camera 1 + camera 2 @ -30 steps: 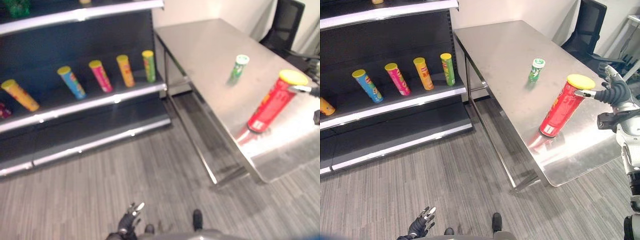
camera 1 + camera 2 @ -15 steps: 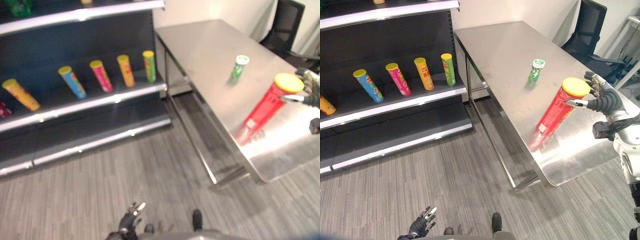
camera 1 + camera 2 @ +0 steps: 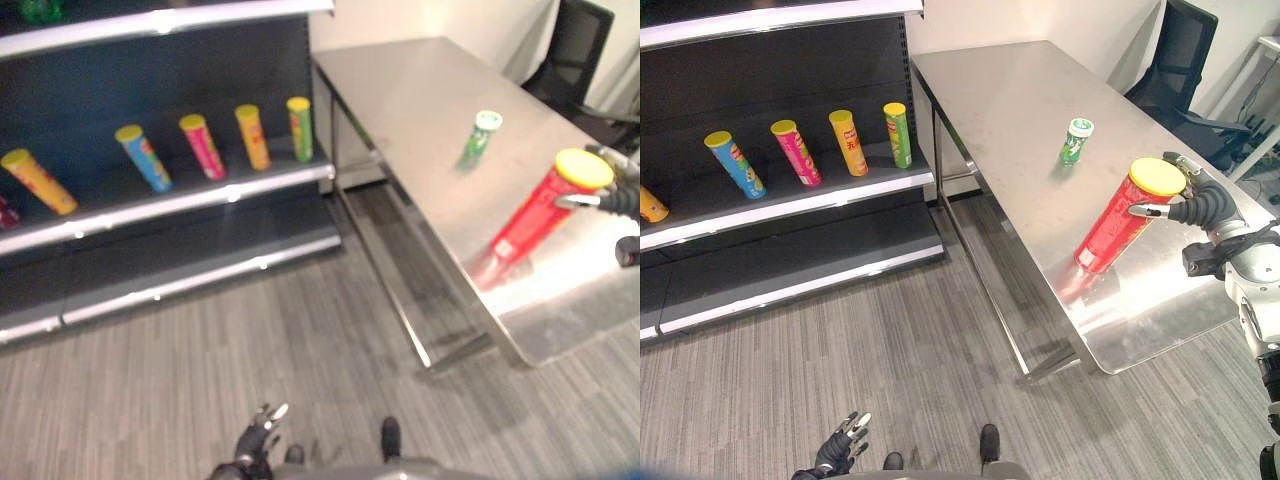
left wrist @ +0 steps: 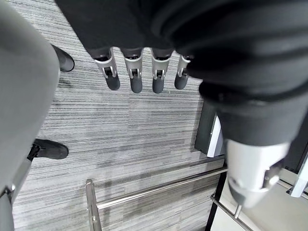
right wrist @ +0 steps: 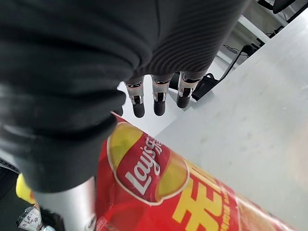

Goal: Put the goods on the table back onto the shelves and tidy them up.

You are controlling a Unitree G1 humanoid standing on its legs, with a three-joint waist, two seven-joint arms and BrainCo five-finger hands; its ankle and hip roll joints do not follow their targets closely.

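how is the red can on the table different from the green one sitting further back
The red can is much larger than the green can. The red has a yellow lid, the green a white one. The right hand is at the red can's top; the green stands untouched. Both are upright cylinders on the steel table.

Red canister, yellow lid: stands on the table, between the right hand's thumb and fingers. Small green canister, white lid: upright, well apart beyond that hand.
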